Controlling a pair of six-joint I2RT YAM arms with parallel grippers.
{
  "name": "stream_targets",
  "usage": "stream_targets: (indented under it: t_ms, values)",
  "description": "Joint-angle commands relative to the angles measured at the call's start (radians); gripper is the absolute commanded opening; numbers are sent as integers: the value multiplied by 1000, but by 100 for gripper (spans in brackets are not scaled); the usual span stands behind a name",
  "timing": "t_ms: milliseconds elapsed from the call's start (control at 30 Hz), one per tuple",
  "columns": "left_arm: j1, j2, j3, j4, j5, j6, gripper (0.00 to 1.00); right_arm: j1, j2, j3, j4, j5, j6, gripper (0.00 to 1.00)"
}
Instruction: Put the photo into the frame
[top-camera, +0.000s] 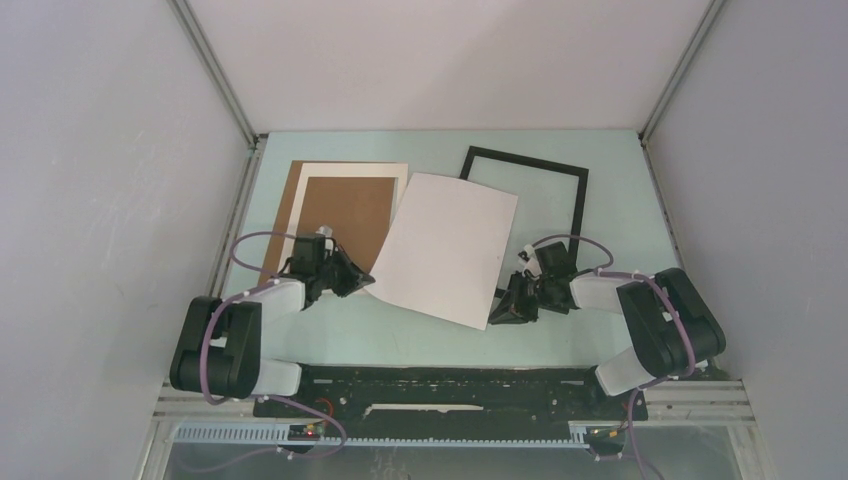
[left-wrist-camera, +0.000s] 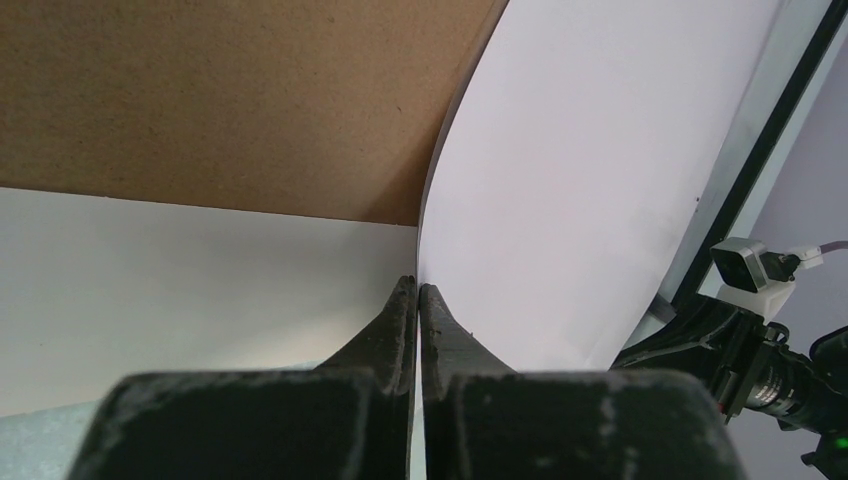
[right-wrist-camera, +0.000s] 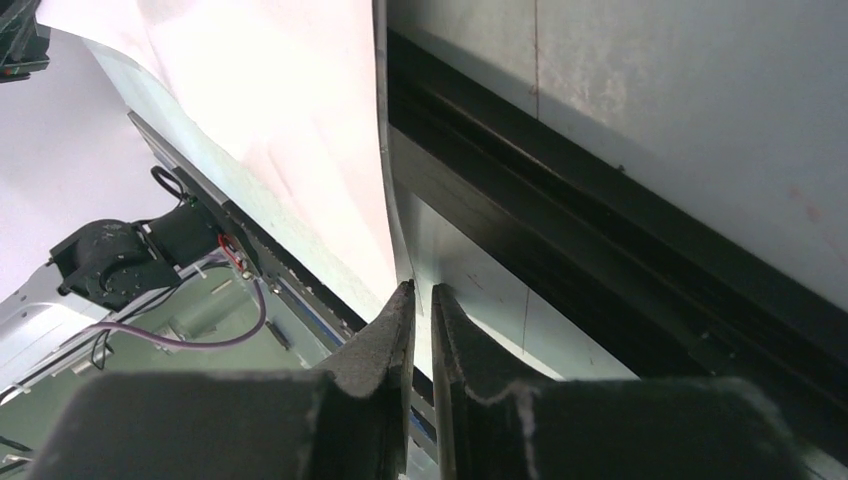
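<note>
The photo (top-camera: 450, 245) shows only a plain white side and lies slanted mid-table, its left edge over the mat and its right edge over the frame. My left gripper (top-camera: 360, 278) is shut on its near left edge, and the sheet (left-wrist-camera: 580, 180) runs edge-on between the fingertips (left-wrist-camera: 417, 290). My right gripper (top-camera: 507, 303) straddles the near right edge. There the sheet (right-wrist-camera: 300, 130) curves upward into a narrow gap between the fingertips (right-wrist-camera: 421, 290). The black frame (top-camera: 579, 200) lies flat at the back right, and its rail (right-wrist-camera: 600, 230) runs beside the right fingers.
A white mat (top-camera: 350, 169) rests on a brown cardboard board (top-camera: 345, 210) at the back left, under my left gripper (left-wrist-camera: 200, 280). Grey walls enclose the table on three sides. The right arm (left-wrist-camera: 750, 350) shows beyond the sheet in the left wrist view.
</note>
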Motion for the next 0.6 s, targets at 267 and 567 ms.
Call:
stream_targets:
  t_ms: [267, 567]
  values:
    - [9, 9, -30, 42, 27, 0, 0, 24, 24, -37, 284, 23, 121, 23]
    - [9, 8, -35, 45, 43, -1, 0, -2, 68, -116, 526, -21, 237, 41]
